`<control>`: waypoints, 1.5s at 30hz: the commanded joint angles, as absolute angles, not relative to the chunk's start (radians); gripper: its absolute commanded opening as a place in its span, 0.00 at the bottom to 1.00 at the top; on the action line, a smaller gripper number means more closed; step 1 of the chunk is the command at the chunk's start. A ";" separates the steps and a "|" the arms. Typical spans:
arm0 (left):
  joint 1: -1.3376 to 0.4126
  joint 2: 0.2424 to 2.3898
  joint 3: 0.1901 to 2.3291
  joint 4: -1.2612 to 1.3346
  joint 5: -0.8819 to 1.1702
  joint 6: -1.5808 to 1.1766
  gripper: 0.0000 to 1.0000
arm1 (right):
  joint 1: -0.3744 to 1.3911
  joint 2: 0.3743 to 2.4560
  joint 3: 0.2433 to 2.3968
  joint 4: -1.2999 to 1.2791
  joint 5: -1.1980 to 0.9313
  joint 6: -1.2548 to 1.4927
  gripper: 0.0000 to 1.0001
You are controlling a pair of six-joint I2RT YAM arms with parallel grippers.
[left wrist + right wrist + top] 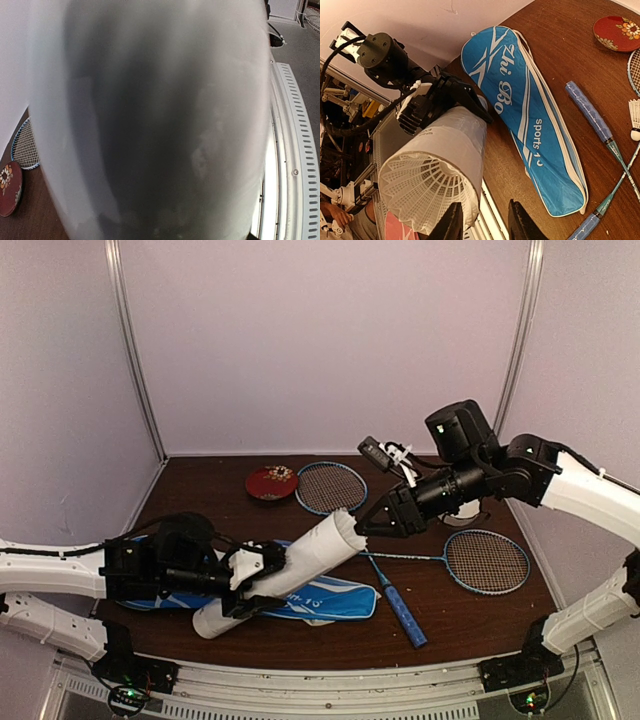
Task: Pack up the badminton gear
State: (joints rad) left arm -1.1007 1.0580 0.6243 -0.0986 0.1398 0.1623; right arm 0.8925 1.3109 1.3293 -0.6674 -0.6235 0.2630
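Observation:
My left gripper (245,580) is shut on the long white tube (300,560), holding it tilted above the blue bag (330,598) with its open end up and to the right. That tube (160,120) fills the left wrist view as a blur. A white shuttlecock (425,185) sits in the tube's (455,135) mouth, skirt outward. My right gripper (487,225) is right at that mouth, its fingers apart, one finger (452,222) overlapping the skirt's rim. Two rackets (332,487) (487,561) lie on the table. Another shuttlecock (634,117) lies beside a racket shaft.
A small red dish (272,481) sits at the back next to one racket head. A blue racket handle (405,615) points toward the table's front edge. The metal rail (350,680) runs along the near side below the bag.

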 commanded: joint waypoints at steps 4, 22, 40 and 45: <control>-1.095 1.062 0.638 -0.017 0.149 0.159 0.45 | 0.907 1.347 1.379 -0.700 -0.507 0.267 0.26; -1.095 1.077 0.629 0.009 0.124 0.157 0.45 | 0.962 1.474 1.426 -0.691 -0.521 0.261 0.24; -1.093 1.082 0.582 0.057 0.090 0.102 0.45 | 0.567 1.637 1.768 -0.765 -0.591 0.008 0.69; -1.084 1.079 0.548 0.125 0.111 0.073 0.45 | 0.540 1.875 1.862 -0.752 -0.621 -0.008 0.71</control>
State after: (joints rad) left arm -1.0920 1.0813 0.5896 0.0010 0.0856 0.1173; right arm 0.5571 1.7260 1.8503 -0.6861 -0.6041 0.0624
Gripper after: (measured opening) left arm 0.590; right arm 0.706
